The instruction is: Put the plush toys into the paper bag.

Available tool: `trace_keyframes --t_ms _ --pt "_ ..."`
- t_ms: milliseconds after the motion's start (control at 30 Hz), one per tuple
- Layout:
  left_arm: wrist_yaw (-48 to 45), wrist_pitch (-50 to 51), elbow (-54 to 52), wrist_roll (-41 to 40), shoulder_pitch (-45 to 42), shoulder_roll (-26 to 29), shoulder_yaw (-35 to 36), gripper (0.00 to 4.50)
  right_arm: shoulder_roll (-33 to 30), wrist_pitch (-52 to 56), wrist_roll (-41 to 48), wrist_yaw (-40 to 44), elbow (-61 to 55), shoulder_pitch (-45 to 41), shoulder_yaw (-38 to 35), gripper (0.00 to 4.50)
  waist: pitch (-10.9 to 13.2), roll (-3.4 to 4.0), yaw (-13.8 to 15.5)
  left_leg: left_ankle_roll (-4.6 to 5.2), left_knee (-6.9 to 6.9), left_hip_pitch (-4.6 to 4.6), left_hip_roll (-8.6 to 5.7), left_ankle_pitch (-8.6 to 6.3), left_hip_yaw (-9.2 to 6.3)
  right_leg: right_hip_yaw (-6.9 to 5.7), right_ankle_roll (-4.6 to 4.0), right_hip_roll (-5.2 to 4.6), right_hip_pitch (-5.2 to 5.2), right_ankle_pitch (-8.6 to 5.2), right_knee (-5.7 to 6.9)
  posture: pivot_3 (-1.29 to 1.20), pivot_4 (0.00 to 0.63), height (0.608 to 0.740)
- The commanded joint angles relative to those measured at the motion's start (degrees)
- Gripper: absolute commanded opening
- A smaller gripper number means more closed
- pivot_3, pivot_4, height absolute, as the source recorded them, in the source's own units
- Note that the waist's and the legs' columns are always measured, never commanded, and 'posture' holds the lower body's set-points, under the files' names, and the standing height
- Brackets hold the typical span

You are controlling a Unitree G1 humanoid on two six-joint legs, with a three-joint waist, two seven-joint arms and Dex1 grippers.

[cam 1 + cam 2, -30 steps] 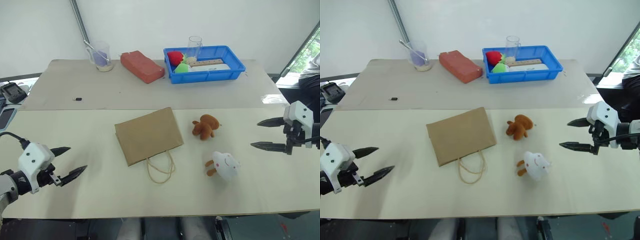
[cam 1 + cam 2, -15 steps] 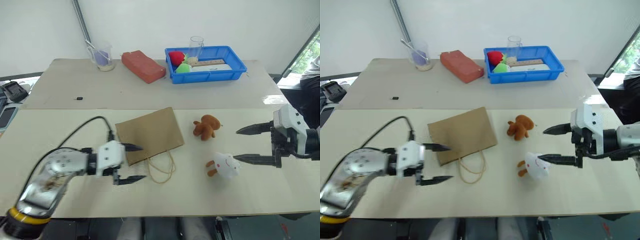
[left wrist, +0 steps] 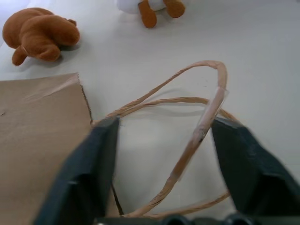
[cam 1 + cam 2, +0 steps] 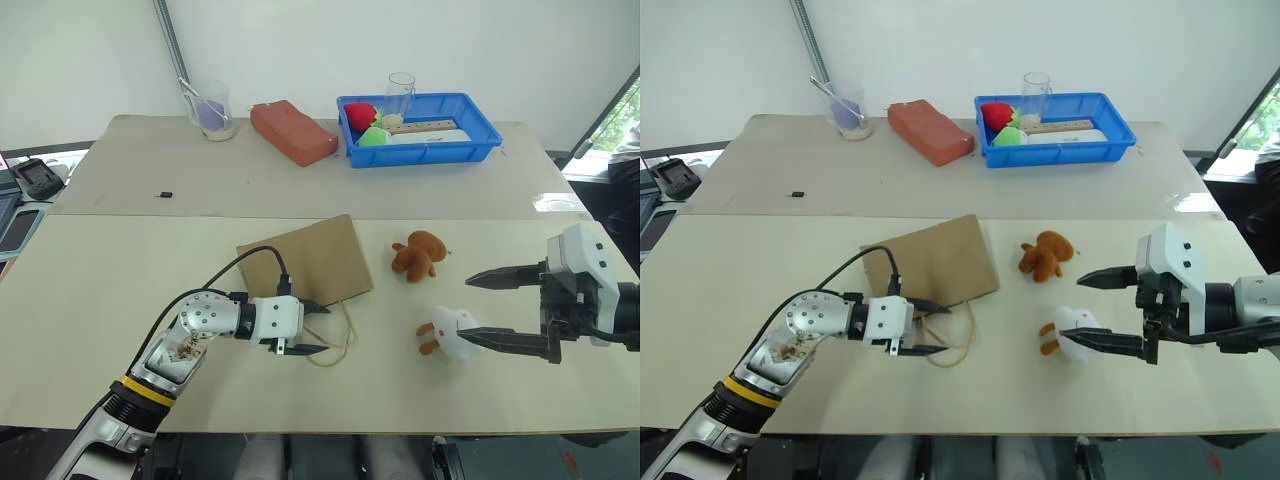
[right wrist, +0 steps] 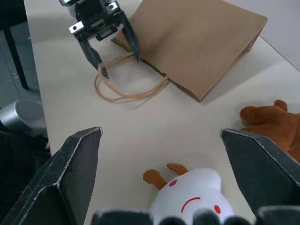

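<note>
Since a second ago the left gripper (image 4: 312,329) has swung in from the table's near left edge to the mouth of the paper bag (image 4: 303,270), and its fingers have drawn closer together, though a gap shows between them. They straddle the cord handles (image 3: 197,131); whether they pinch anything I cannot tell. The right gripper (image 4: 478,308) has come inward too, and its fingers stand wide apart, well above the table, one over the white plush toy (image 4: 449,331) and the other beyond it, not touching it. That toy lies on the near cream table (image 4: 90,300), its orange feet toward the bag. The brown plush toy (image 4: 419,254) lies just beyond it, close to the bag's right edge. The bag lies flat, handles toward the near edge. On the far table sit a reddish block (image 4: 293,131) and a blue tray (image 4: 420,141).
</note>
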Motion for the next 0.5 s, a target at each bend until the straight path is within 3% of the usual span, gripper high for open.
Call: trace_keyframes --t_ms 33,100,133,333,500 --pt "-0.92 -1.48 -0.76 -0.8 -1.15 -0.64 0.17 1.26 -0.18 -0.22 1.59 -0.27 -1.26 -0.12 -2.01 4.5 0.0 0.0 0.02 0.0 0.0 0.0 0.0 0.0 -0.01 0.0 0.01 0.0 0.0 0.0 0.0 0.0 0.15 0.74" --pt "-2.32 -1.13 -1.08 -1.98 -1.1 -0.54 0.48 0.31 0.06 0.19 2.82 -0.12 -1.74 -0.03 -1.94 4.5 0.0 0.0 0.0 0.0 0.0 -0.01 0.0 0.0 -0.01 -0.01 0.01 0.01 -0.01 0.0 0.0 0.0 0.15 0.74" --pt "-3.0 -0.84 -1.26 -2.46 -1.14 -0.35 0.63 0.05 0.11 0.33 3.14 -0.17 -2.06 0.06 -1.78 4.5 0.0 0.0 -0.01 0.0 0.0 0.0 0.0 0.0 -0.02 -0.01 0.01 0.01 -0.01 0.0 0.0 0.0 0.15 0.74" --pt "-5.05 6.29 -1.29 -7.7 -5.31 -0.11 3.87 0.05 2.28 1.92 5.09 -6.29 -5.16 -1.55 2.51 4.5 0.0 -0.03 0.04 0.0 0.04 -0.01 0.0 0.0 -0.04 -0.03 0.03 0.01 0.02 0.0 0.02 0.0 0.15 0.74" --pt "-7.28 20.58 -1.03 -17.16 -11.91 0.51 8.2 0.05 12.48 2.52 2.01 -19.06 -7.7 -7.52 14.79 4.5 0.0 -0.03 -0.45 0.0 0.07 -0.04 0.04 0.0 -0.12 -0.06 0.04 0.1 -0.01 0.0 0.07 0.0 0.15 0.74"
